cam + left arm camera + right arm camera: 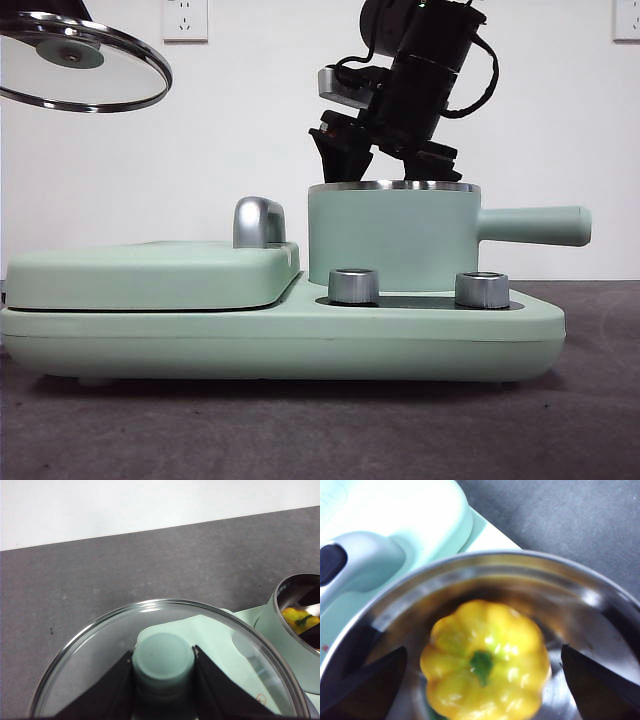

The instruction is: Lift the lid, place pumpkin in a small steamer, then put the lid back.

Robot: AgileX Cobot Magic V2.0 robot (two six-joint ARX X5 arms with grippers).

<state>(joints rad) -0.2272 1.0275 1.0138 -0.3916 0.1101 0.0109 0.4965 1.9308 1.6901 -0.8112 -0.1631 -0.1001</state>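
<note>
Sitting inside the small steamer (pixel 392 238), the pumpkin (pixel 485 661) rests on the steel floor, stem up, w/ the right gripper (pixel 482 672) directly above it. Its jaws are spread wide, one on each side of the pumpkin, clear of it and gripping nothing. From the front that arm comes down from above, its black tips at about the pot's rim, though whether they dip below it is hard to tell from that angle.

Left gripper (pixel 163 680) is up high, off to the griddle side, clamped on the mint-green knob of the lid (pixel 165 655); jaws pressed against both sides of the knob. Lid hangs in the air, slightly tilted, well apart from the pot; in the front view it shows at the top corner (pixel 80 62).

Steamer stands on the mint-green base unit (pixel 280 335), handle pointing away from the griddle cover (pixel 150 272). Two steel dials (pixel 353 285) sit in front of the pot.
</note>
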